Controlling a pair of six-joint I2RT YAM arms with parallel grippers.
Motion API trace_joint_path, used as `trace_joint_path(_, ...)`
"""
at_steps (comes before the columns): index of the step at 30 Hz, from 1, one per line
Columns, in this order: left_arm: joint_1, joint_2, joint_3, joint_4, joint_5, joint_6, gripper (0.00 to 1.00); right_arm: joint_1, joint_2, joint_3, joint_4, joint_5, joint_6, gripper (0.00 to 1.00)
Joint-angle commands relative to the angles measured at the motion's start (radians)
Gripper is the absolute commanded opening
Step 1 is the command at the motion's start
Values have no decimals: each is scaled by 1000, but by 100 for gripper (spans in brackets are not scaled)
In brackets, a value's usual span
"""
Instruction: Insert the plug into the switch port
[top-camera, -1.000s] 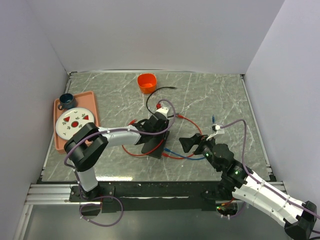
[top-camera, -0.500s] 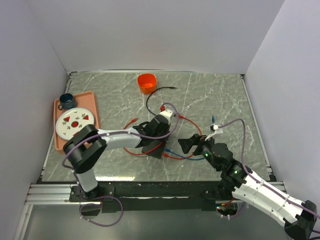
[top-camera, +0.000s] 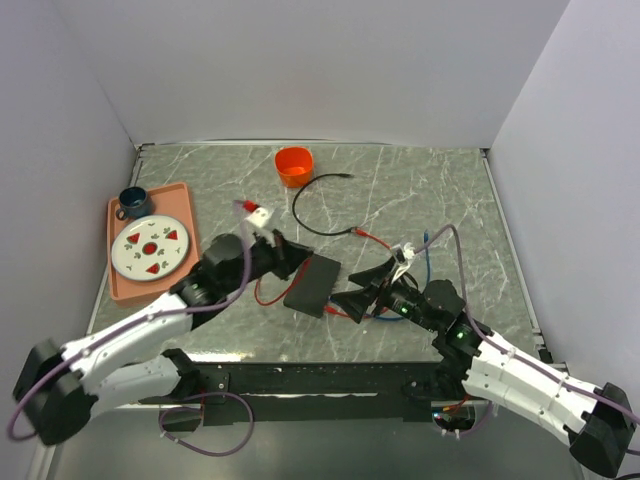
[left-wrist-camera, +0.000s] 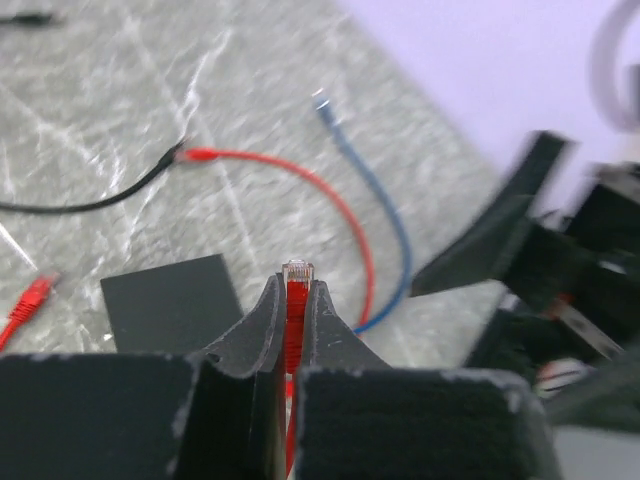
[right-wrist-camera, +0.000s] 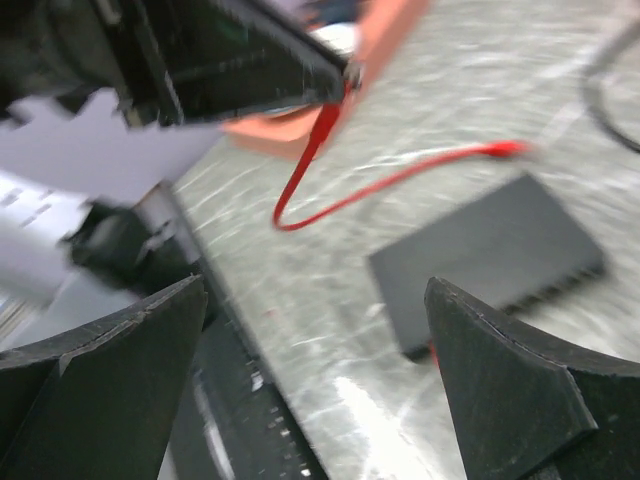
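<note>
Plainly the job was only begun. Our left gripper (left-wrist-camera: 297, 290) was clamped tight on the plug (left-wrist-camera: 297, 268), pinching its red collar so that the clear tip stuck out past the fingertips, and the red cable (right-wrist-camera: 318, 135) trailed down from it. The plug hung well above the level of the black box (top-camera: 312, 283), not in it. Along the narrow edge facing our right gripper (top-camera: 355, 288) we made out a row of notches that we took for the port (right-wrist-camera: 562, 283), though the blur kept us from being sure. What was left, as we judged it, was to turn the plug toward that edge, line it up and push it home.

Our right gripper stood spread wide with nothing in it, close to that same edge. That left little room between the two arms. The box lay mid-table (top-camera: 450, 190), well clear of every rim. A blue cable (left-wrist-camera: 375, 200) and a black cable (top-camera: 310, 222) strayed near it. The tray (top-camera: 185, 200) and the orange cup (top-camera: 293, 165) sat well apart.
</note>
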Motion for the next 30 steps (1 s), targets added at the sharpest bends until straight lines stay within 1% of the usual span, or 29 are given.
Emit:
trace_joint_path(1,55,-165,-115,185,265,-72,1,0,25,74,209,-218,-24,95)
trace_joint_path(2,62,-191,-149,209,319,-89,1,1,28,79,223,-241,-20,94)
trace_joint_path(3,62,-238,-163,227,340,-96,1,8,27,88,261,-258,-13,94)
trace_joint_path(6,63,-311,-203,279,393,-133,1,24,30,94,316,-274,17,94)
trace_joint_path(9,63,-363,-237,322,402,-167,1,49,80,126,358,-249,36,91)
trace_joint_path(12,65,-391,-254,348,405,-192,1,95,174,155,399,-228,37,84)
trace_joint_path(14,63,-397,-252,358,422,-202,1,113,238,155,482,-229,49,77)
trace_joint_path(16,63,-405,-254,378,437,-218,1,120,286,151,534,-237,73,75)
trace_joint_path(17,63,-409,-255,387,439,-222,1,120,295,152,563,-240,79,71)
trace_joint_path(24,63,-448,-254,396,436,-245,1,130,329,163,625,-251,85,63)
trace_joint_path(30,63,-455,-255,402,431,-256,1,149,335,163,668,-240,102,57)
